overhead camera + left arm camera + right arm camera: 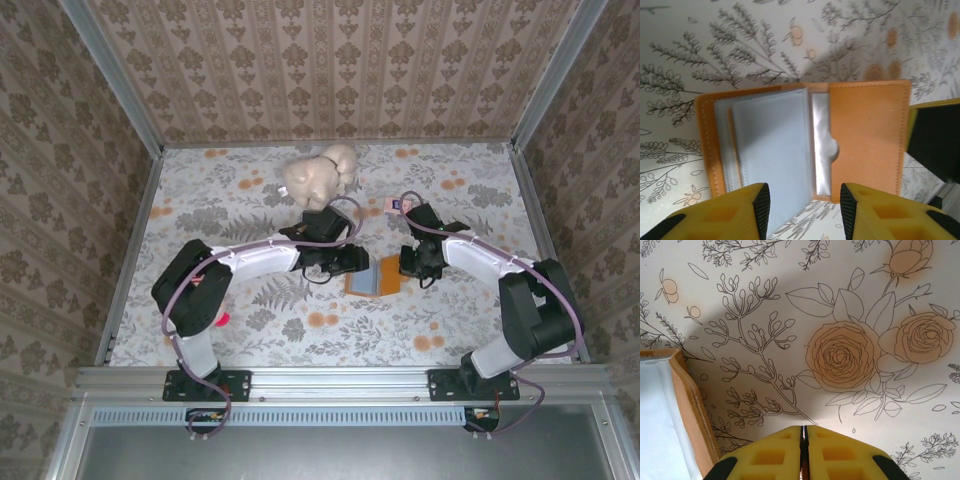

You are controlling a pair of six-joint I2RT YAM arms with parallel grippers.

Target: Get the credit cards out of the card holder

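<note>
Looking down past your L gripper (pixel 801 200), you see its two yellow fingers (pixel 725 217) apart, w/ a clear gap between them. The card holder (pixel 867 135) lies open, its flap tilted up, on the flowery table (pixel 715 50), right in front of those fingers and partly under them. Its grey-blue pockets (pixel 772 150) start ahead of the finger on the left of that view and run down into the gap. The plain orange flap sits ahead of the other finger. You can't tell if the tips touch the pockets, and nothing looks pinched yet. You also can't tell if any cards sit inside, since the pockets look pale and blurry. Your R gripper (pixel 803 431) has its fingers pressed tight together w/ nothing between them. One orange corner of the holder sits off to the left of those fingers in the R wrist view, near but not touching. Ahead of them is just table w/ drawn roses. From the top view, the holder lies between both sets of fingers. A cream plush toy (pixel 318 175) sits well beyond the L fingers, and a small pink packet (pixel 394 204) sits beyond the R ones.
</note>
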